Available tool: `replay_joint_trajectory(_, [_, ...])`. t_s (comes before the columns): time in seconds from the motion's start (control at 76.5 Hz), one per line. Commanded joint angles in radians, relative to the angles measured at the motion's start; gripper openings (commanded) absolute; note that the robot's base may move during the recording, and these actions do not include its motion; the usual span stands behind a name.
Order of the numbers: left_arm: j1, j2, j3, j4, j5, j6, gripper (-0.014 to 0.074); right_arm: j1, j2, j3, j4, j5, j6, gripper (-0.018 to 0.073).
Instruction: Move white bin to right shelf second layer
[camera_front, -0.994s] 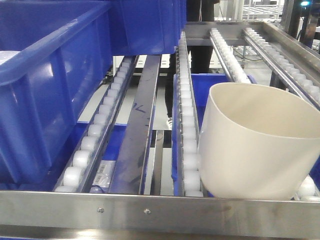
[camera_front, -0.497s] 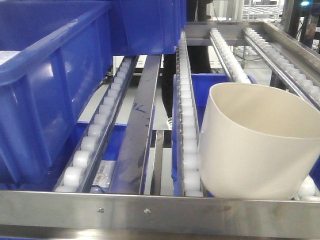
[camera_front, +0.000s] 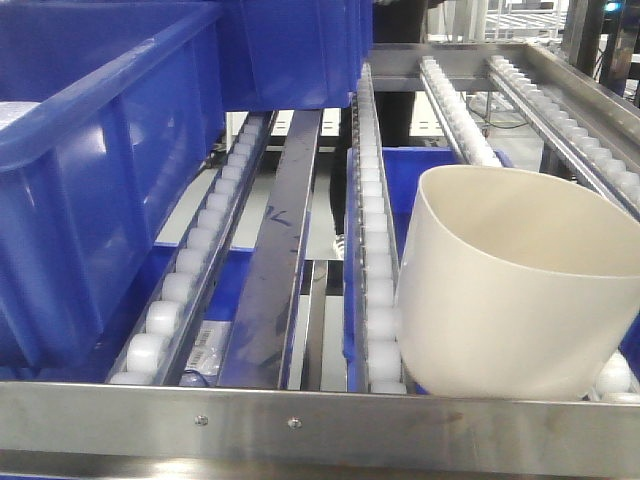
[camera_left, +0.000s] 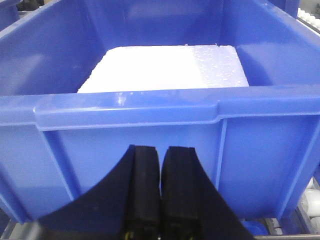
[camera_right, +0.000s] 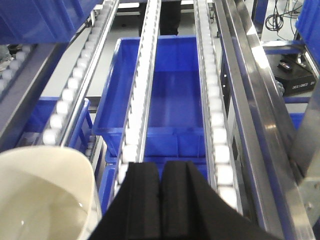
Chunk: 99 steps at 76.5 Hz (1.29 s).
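Bin (camera_front: 510, 290), cream-white, glossy and round, tilts on roller tracks (camera_front: 372, 250).

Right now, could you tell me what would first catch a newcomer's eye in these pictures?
The round cream-white glossy plastic tub stands out, sitting tilted on the steel rack's white rollers at front right, just behind the riveted steel front lip. On the left looms a big rectangular blue plastic crate; the left wrist view shows a white slab inside it. Both black grippers, left and right, are closed and empty.

Steel roller shelf (camera_front: 330, 418) bearing white bin (camera_front: 510, 290) and blue crate (camera_front: 110, 170)
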Motion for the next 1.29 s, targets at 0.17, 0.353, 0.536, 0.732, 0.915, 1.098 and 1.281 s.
replay_joint_trajectory(0.17, [-0.006, -0.014, 0.037, 0.000, -0.087, -0.005, 0.0085, -0.046, -0.114, 0.143, -0.018, -0.248, 0.000, 0.0055])
replay_joint_trajectory(0.353, [-0.006, -0.014, 0.037, 0.000, -0.087, -0.005, 0.0085, -0.076, -0.204, 0.277, -0.018, -0.371, 0.000, 0.0055])
replay_joint_trajectory(0.536, [-0.006, -0.014, 0.037, 0.000, -0.087, -0.005, 0.0085, -0.110, -0.298, 0.360, -0.018, -0.418, 0.000, 0.0055])
replay_joint_trajectory(0.732, [-0.006, -0.014, 0.037, 0.000, -0.087, -0.005, 0.0085, -0.125, -0.397, 0.387, -0.018, -0.421, 0.000, 0.0055])
replay_joint_trajectory(0.915, [-0.006, -0.014, 0.037, 0.000, -0.087, -0.005, 0.0085, -0.125, -0.456, 0.387, -0.018, -0.402, 0.000, 0.0055])
replay_joint_trajectory(1.098, [-0.006, -0.014, 0.037, 0.000, -0.087, -0.005, 0.0085, -0.125, -0.455, 0.387, -0.018, -0.393, 0.000, 0.0055])
replay_joint_trajectory(1.281, [-0.006, -0.014, 0.037, 0.000, -0.087, -0.005, 0.0085, -0.125, -0.454, 0.387, -0.018, -0.393, 0.000, 0.0055])
